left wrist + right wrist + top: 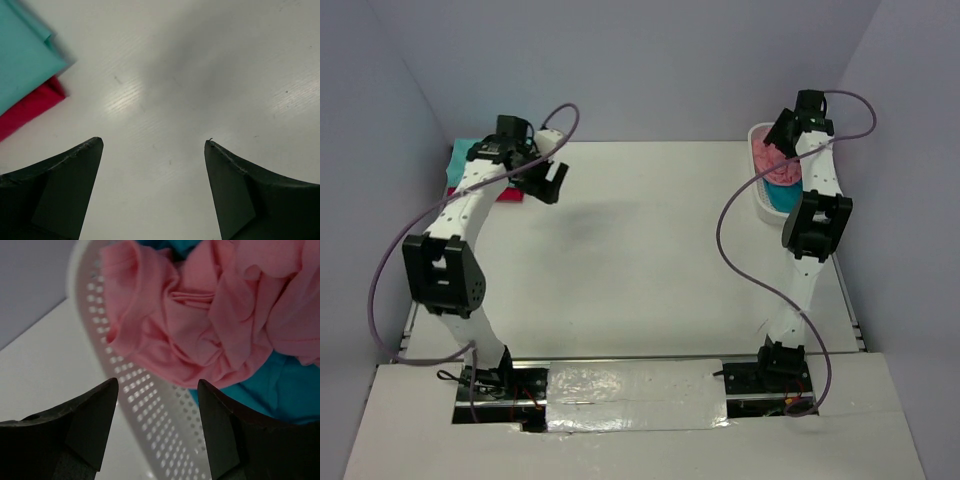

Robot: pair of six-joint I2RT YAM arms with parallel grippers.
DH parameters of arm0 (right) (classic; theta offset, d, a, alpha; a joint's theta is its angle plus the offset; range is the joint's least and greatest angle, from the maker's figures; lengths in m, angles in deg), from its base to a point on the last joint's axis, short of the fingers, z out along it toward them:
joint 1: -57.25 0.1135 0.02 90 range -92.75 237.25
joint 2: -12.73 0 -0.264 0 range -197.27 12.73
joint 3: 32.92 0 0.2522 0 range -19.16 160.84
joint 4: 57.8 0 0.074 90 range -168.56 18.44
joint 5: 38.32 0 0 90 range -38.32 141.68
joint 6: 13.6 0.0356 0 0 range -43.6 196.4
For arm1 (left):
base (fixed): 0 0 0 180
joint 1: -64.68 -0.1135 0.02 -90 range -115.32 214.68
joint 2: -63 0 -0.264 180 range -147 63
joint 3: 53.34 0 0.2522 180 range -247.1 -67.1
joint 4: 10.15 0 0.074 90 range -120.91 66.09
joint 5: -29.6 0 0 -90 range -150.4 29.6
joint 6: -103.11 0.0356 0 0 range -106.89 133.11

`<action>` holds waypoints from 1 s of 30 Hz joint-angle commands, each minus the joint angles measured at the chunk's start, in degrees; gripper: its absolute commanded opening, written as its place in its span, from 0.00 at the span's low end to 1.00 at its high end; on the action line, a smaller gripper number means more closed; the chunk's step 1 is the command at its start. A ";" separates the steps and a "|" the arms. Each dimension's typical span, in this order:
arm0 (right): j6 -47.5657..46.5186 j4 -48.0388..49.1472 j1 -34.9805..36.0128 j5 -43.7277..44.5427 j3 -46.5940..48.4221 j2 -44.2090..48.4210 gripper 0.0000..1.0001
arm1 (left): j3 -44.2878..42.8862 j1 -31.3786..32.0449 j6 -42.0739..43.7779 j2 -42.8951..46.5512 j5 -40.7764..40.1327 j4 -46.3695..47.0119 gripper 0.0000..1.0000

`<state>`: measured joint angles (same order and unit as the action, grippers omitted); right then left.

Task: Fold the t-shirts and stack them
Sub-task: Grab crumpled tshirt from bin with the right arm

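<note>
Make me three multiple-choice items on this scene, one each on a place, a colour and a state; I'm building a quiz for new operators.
1. Where does the salmon pink shirt lie?
A) in the white basket
B) hanging on the back wall
C) on the floor

2. What colour is the shirt lying on top of the red shirt?
A) yellow
B) light mint-teal
C) black

3. How do the fingers of the left gripper stand?
A) shut on cloth
B) shut on nothing
C) open over the bare table

Answers:
1 A: the pink cloth is bunched inside the lattice wall, over the teal-blue shirt.
2 B: the mint-teal shirt overlaps the red one in the left wrist view.
3 C: a wide gap between them shows only the table.
</note>
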<state>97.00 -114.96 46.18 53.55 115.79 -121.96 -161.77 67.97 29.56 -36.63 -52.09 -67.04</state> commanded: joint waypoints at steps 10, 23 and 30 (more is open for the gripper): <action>1.36 12.63 -2.73 0.51 1.36 -10.94 0.62 | -24.94 2.95 5.35 -16.99 -6.64 -10.57 0.95; -3.27 16.68 -1.85 10.43 -9.08 10.22 0.00 | -17.74 2.95 3.42 -10.85 -10.16 -6.44 0.95; -6.54 18.70 -0.18 6.32 -16.91 31.13 0.00 | -13.18 2.86 -1.76 -4.19 -7.71 -4.16 0.95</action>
<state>92.67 -101.06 44.54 60.90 99.95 -103.78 -177.27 70.83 31.61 -48.30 -61.49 -73.99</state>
